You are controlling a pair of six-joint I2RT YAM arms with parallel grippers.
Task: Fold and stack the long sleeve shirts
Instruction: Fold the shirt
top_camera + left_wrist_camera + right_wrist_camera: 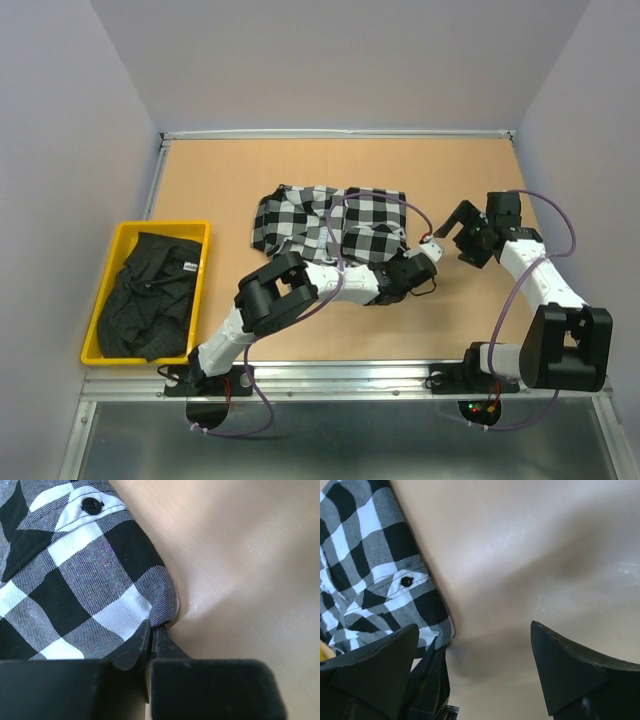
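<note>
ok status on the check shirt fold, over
left jaws shut on check shirt corner. right jaws open, beside it over bare table. black shirt in yellow bin. nothing in the way.

Robot lab, staged test cell. Plain pale walls (60, 120) box in a wooden tabletop (230, 170) on three sides. Aluminium rail (350, 378) runs along the near edge, with two robot arms mounted at it: left arm (290, 290), right arm (540, 280). Purple cables (565, 225) loop loose off both arms. Small indicator lights (480, 408) glow at the right base. Props only: yellow bin (120, 232) holding a black shirt (150, 290), and a checked shirt (300, 220) on the board.
</note>
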